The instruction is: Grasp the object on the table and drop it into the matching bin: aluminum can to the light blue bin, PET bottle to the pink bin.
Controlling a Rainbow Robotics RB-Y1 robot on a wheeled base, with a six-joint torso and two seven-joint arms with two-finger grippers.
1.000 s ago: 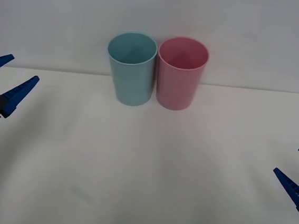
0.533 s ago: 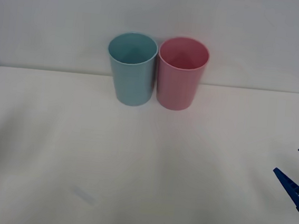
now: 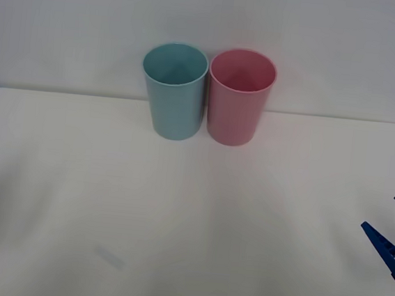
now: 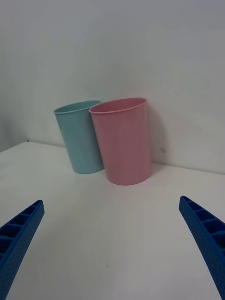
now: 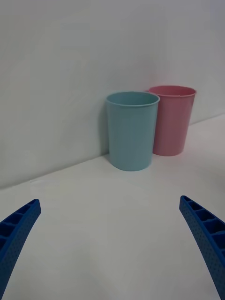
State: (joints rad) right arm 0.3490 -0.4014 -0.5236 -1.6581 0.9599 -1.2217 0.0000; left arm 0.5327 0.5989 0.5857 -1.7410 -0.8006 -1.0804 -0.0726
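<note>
- Since a second ago the left gripper (image 5: 112, 243) has pulled back from the upper left of the front view to the left edge, where a blue tip remains low down; the right gripper (image 4: 112, 243) and both bins sit where they sat before.
- Table (image 3: 191, 210): wide white surface, with one faint pale mark near its front left.
- Blue bin (image 3: 174, 90): upright at the far middle of the table, against the wall, on the robot's left of the pair.
- Pink bin (image 3: 239, 96): upright just beside the blue bin, on the robot's right; their sides look to be touching or nearly so.
- Left gripper: its wrist view shows both ribbed blue fingers (image 5: 18, 229) spread wide apart, grasping nothing, with both bins ahead of it.
- Right gripper: low at the right edge of the front view, fingers (image 3: 384, 246) spread wide, released and holding nothing, also facing the bins.
- Can: I cannot tell where it is; the bins' insides show no clear contents.
</note>
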